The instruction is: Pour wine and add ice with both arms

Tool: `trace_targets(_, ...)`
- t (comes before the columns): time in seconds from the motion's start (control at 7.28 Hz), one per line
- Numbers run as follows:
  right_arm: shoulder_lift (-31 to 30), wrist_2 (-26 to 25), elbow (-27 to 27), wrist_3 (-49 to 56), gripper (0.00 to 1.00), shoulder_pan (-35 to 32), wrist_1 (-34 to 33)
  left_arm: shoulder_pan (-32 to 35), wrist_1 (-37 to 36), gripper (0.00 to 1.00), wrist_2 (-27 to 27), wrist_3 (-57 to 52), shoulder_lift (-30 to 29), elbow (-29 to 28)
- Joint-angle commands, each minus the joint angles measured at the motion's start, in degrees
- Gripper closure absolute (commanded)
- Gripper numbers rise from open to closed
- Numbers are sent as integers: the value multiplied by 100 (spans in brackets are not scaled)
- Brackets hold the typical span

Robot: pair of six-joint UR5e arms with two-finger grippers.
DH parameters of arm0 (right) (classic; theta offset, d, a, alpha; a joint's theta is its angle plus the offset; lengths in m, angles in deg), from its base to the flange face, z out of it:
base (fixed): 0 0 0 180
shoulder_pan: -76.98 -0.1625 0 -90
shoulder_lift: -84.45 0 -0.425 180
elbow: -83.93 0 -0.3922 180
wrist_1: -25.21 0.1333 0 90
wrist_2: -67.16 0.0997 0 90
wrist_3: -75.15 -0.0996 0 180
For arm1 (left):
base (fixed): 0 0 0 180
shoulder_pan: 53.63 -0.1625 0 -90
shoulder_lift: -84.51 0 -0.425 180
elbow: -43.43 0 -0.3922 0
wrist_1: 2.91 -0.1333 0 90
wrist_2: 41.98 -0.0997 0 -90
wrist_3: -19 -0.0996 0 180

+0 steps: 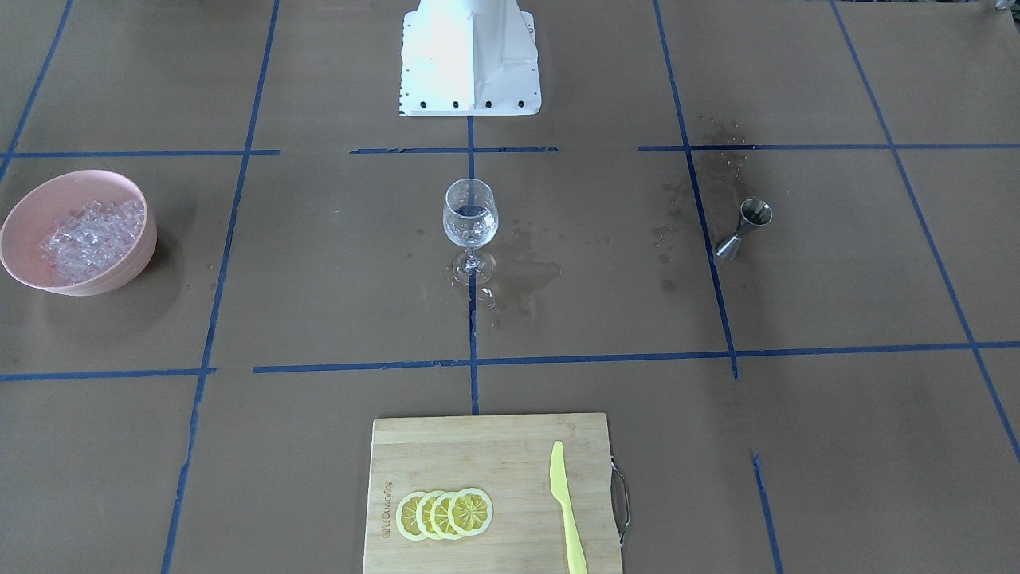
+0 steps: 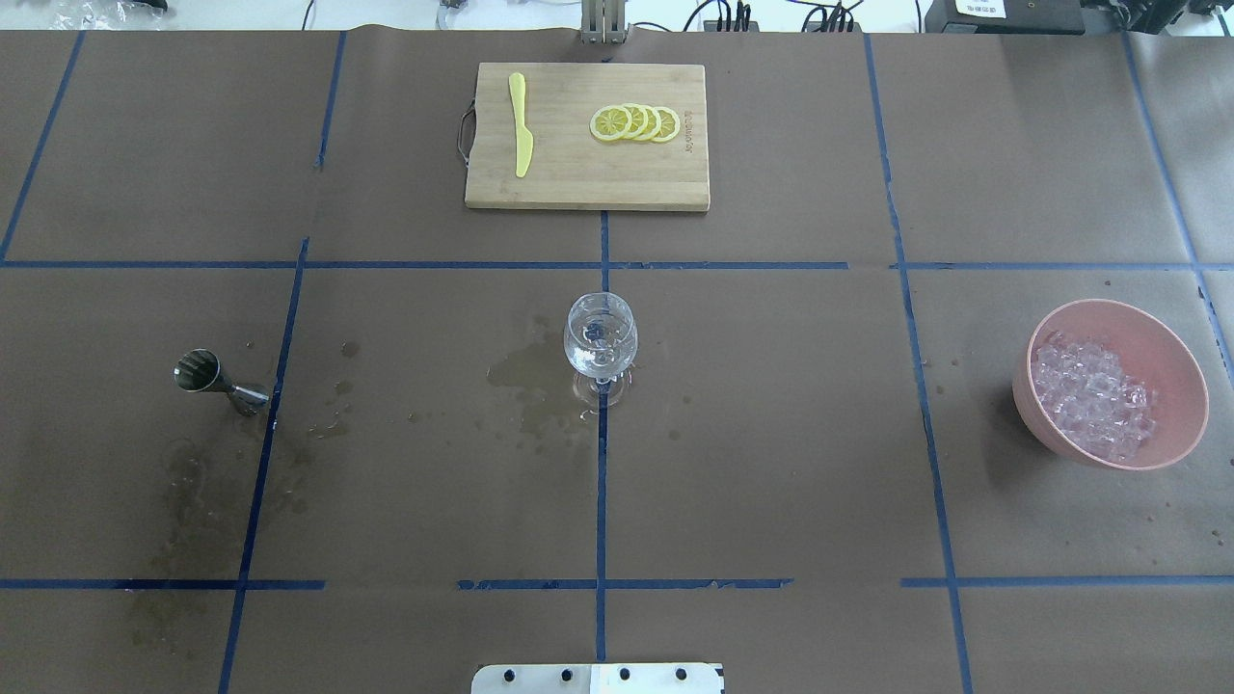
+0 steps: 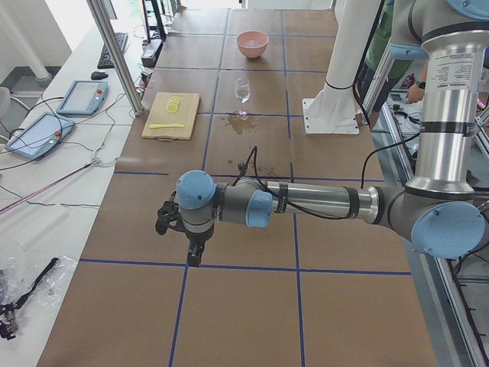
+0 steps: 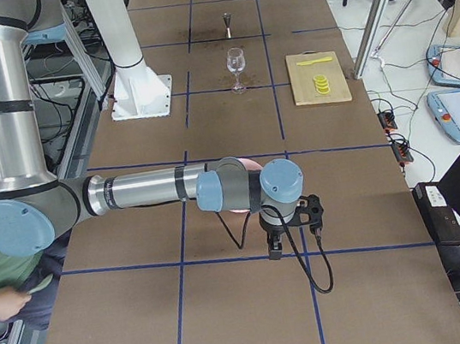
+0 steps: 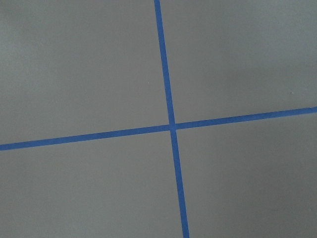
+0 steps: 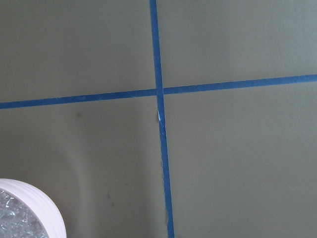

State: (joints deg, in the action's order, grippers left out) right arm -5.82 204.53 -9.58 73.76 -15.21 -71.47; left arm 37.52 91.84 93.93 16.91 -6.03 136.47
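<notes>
Brown paper covers the surface [image 1: 319,263], marked off in squares by blue tape [image 5: 171,124].

Stemmed wine glass [image 1: 470,217]: upright at the centre, on a tape line. The wine [image 1: 470,233], a small amount of clear liquid, sits low in its bowl. Wet patches [image 1: 527,275] darken the paper around and beside its foot.

Ice [image 1: 92,235]: a heap of clear cubes in a pink bowl [image 1: 127,267], well apart from the glass on the robot's right.

Steel jigger [image 1: 745,227]: upright, well apart from the glass on the robot's left, with drip marks near it.

Bamboo cutting board [image 1: 478,454]: beyond the glass from the white base block [image 1: 470,64]. It carries four overlapping lemon slices [image 1: 445,514] and a yellow plastic knife [image 1: 567,510], lying apart from each other.

Left arm [image 3: 306,200]: stretched out low over the surface, farther from the glass than the jigger. Left hand [image 3: 194,256] points down above bare paper, near a tape line. I cannot tell whether its fingers are apart or together; its wrist camera shows only paper and a tape crossing.

Right arm [image 4: 142,189]: stretched out likewise on the opposite side, past the pink bowl from the glass. Right hand [image 4: 273,248] points down, holding nothing visible; finger position cannot be told. Its wrist camera catches the bowl's rim and some cubes at the lower left corner.
</notes>
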Motion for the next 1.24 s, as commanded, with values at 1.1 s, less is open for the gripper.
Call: trace_targets(1.1,350,9,-79,-195,0,-9,9,-1891,3406,0,-991,4733,2000,3150)
